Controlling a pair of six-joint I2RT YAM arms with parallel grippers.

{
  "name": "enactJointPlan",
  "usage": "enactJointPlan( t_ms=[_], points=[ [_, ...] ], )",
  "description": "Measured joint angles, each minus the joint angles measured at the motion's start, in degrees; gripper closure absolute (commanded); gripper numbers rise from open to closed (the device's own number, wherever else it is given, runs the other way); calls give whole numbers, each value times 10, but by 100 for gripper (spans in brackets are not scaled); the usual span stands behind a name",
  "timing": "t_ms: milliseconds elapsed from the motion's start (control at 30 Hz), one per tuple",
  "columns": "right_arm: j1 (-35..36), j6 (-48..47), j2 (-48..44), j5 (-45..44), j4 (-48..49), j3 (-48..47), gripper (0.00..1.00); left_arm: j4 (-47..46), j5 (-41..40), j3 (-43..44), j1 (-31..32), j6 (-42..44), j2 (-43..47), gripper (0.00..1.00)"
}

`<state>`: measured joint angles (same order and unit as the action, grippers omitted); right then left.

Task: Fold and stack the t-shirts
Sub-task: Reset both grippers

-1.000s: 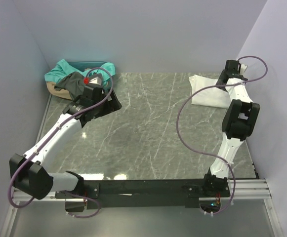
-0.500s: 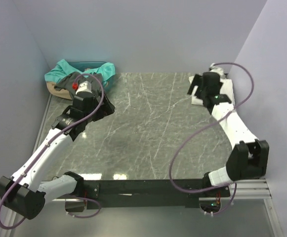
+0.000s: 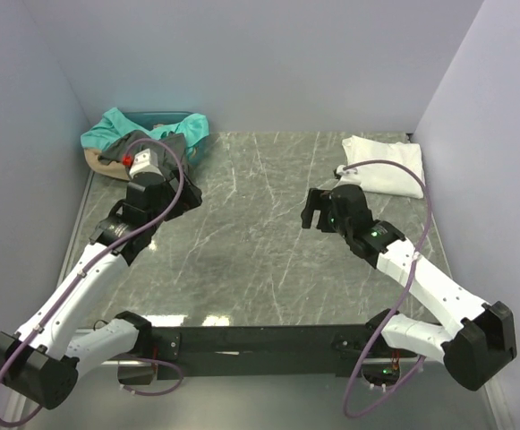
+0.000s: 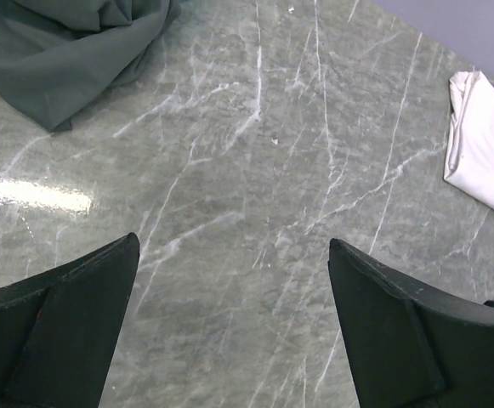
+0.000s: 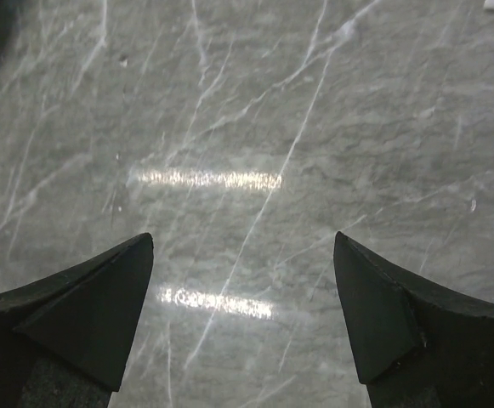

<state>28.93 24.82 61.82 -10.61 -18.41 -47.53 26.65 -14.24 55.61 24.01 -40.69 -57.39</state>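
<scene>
The left claw [image 4: 234, 245] stood wide open above the tabletop [image 3: 260, 242], gripping nothing. It was near the grey shirt [image 4: 68, 42], which lay crumpled with the teal shirt [image 3: 116, 125] at the far left corner. The right claw [image 5: 243, 238], also wide open, hovered over the tabletop right of the middle, a short way from the folded white shirt [image 3: 385, 166] at the far right corner.

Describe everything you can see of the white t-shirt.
The white t-shirt is soft, plain cloth, folded into a compact, roughly rectangular bundle with rounded, layered edges. No print shows. It lies flat on the grey marbled table, in the far right corner beside the wall. The right arm's purple cable crosses it in the top view. Whether they touch cannot be told.
</scene>
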Motion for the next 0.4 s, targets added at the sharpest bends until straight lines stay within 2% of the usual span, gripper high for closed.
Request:
enactJointPlan(
  t_ms=[400],
  points=[
    [24, 0, -2, -33, -7, -1, 8, -19, -8, -3, 0, 10, 2, 0]
  ],
)
